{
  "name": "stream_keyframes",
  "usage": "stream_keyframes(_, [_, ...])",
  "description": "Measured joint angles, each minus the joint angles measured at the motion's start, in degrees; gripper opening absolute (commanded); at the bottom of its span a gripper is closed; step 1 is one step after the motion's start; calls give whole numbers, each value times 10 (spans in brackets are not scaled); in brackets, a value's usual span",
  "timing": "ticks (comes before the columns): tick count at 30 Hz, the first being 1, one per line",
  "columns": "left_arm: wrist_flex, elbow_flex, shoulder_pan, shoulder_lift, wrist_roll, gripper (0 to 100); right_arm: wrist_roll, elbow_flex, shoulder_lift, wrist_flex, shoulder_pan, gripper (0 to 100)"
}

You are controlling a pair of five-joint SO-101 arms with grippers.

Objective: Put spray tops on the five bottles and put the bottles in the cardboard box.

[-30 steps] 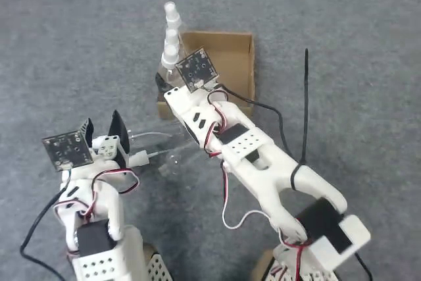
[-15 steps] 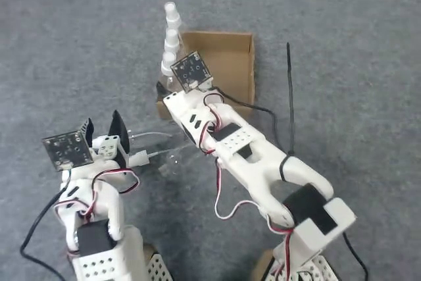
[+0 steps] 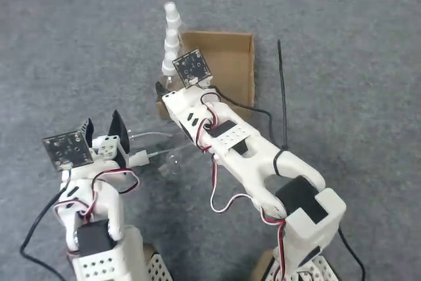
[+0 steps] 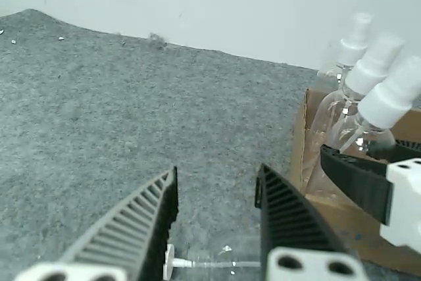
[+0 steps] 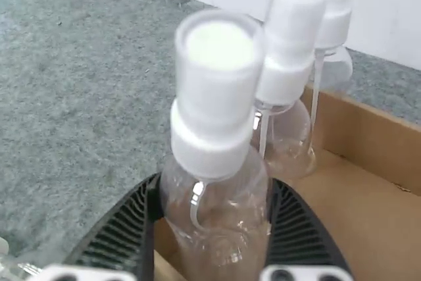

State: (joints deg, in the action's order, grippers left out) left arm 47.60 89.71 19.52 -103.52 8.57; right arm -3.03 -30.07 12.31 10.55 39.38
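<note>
While left fingers [image 4: 131, 228] stand apart, right fingers [image 5: 293, 228] grip a spray-topped bottle [image 5: 214, 208]

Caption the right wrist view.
Right gripper clamps a spray-topped bottle at the cardboard box rim, two topped bottles standing behind it.

Clear glossy plastic bottles [image 5: 214, 218], matt cardboard box [image 3: 230, 64], rough grey carpet [image 3: 79, 51].

1. You can read no text, number or sign on the cardboard box [image 3: 237, 70] or on any bottle [image 5: 214, 228].
2. Marks on the wrist circuit boards [image 3: 193, 68] are too small for you to read.
</note>
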Motion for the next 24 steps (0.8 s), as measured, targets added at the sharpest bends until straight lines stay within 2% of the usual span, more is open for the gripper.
stream_keyframes(17, [0, 0, 0, 0, 0, 181, -2, 9, 21, -4, -1, 80])
stream_keyframes(24, [0, 0, 0, 0, 0, 181, -2, 17, 29, -5, 0, 207])
